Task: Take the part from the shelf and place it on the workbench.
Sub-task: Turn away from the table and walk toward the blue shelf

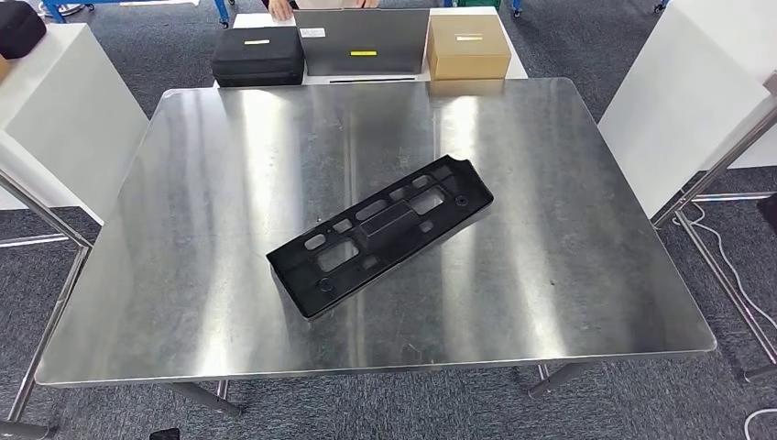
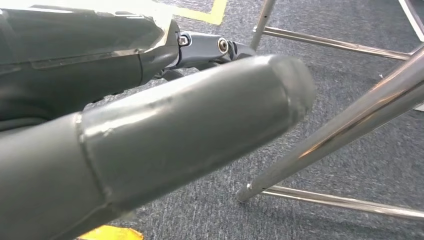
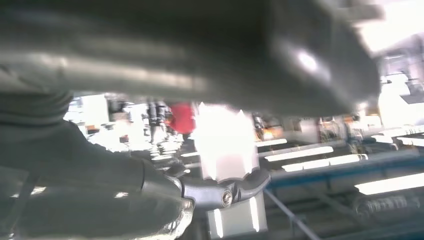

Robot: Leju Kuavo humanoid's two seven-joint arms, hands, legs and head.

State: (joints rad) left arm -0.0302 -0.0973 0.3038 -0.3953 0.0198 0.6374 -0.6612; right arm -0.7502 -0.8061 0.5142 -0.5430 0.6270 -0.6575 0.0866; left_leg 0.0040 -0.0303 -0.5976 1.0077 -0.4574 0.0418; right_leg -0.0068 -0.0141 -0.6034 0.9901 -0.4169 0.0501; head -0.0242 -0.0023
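The black part (image 1: 380, 235) lies flat and slanted near the middle of the steel bench (image 1: 568, 302), nothing touching it. The left hand (image 2: 165, 135) hangs by the bench legs, the right hand (image 3: 165, 60) is blurred; I cannot tell how either one's fingers sit.

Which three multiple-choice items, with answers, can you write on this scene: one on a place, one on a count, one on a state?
1. Where does the long black plastic part with cut-outs lie?
A. on the grey carpet
B. on the shiny steel workbench
C. on the tan cardboard box

2. How many black parts are on the workbench?
A. one
B. two
C. three

3. How does the part lie?
A. upright on end
B. hanging over the edge
C. flat, diagonal

Answers: 1 B, it rests near the bench middle; 2 A, one shows; 3 C, it lies flat, wholly on the surface.
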